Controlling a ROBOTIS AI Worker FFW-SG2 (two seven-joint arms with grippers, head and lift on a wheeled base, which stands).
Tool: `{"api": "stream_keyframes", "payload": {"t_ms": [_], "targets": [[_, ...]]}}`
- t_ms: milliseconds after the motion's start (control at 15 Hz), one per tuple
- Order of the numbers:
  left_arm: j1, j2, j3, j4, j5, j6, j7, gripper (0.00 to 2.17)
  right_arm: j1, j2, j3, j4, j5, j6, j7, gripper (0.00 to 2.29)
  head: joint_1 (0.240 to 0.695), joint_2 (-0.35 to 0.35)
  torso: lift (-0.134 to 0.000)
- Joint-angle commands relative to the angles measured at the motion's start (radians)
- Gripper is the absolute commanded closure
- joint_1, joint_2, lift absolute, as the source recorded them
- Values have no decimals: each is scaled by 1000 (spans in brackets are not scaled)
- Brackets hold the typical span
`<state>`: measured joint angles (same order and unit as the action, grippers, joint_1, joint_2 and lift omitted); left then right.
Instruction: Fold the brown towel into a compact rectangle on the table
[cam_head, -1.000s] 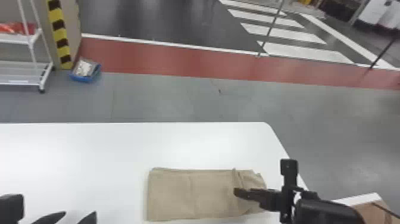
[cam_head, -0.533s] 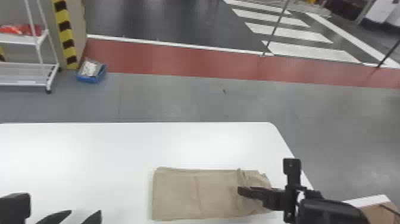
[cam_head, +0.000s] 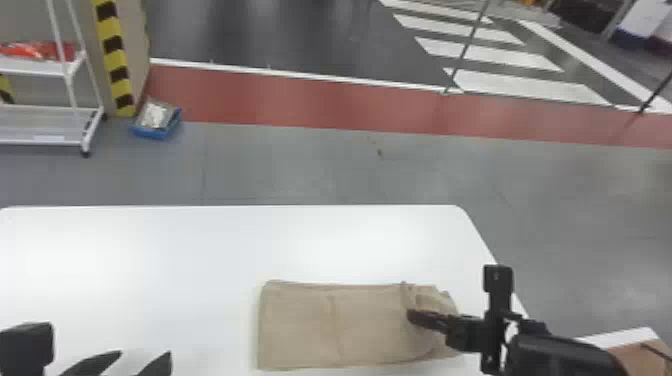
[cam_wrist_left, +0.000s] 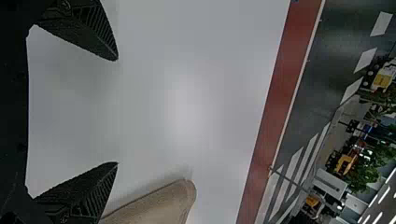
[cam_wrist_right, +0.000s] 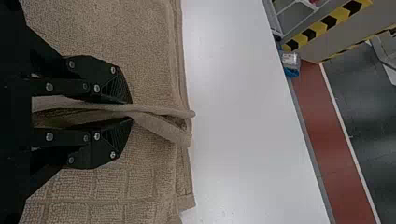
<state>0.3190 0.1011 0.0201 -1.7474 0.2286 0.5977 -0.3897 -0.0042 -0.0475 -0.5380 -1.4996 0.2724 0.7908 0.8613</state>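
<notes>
Black right claw (cam_head: 412, 318), round silver screws (cam_wrist_right: 97, 136), ridged fingers (cam_wrist_right: 116, 88).

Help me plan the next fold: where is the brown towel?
In the head view, the brown towel lies on the table toward its right edge, pinched by the right claw.

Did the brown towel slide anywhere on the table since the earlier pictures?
No, the brown towel hasn't slid any way I can see. It's just as far from the table's far right corner.
</notes>
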Motion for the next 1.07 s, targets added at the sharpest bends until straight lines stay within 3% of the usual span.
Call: {"api": "stream_keyframes", "payload": {"t_ms": [0,67,200,467,733,867,1000], "targets": [[0,0,0,-3,0,0,0,83,4,6,-16,-16,-16,3,4,967,695,-286,0],[0,0,0,-3,0,3,0,83,4,6,-14,-18,-15,6,4,977,695,-287,0],[0,0,0,-3,0,3,-2,83,3,6,-8,-18,-13,6,4,1477,695,-288,0],[0,2,0,-3,-2,3,-2,83,12,17,-10,-47,-24,12,5,1484,695,-284,0],[-3,2,0,0,-2,3,0,83,70,46,-88,-249,-162,135,64,1480,695,-269,0],[-3,3,1,3,0,0,0,83,66,40,-109,-223,-131,135,79,1477,695,-274,0],[-6,3,0,5,-2,0,-2,83,32,21,-94,-99,-64,61,59,1477,695,-286,0]]}}
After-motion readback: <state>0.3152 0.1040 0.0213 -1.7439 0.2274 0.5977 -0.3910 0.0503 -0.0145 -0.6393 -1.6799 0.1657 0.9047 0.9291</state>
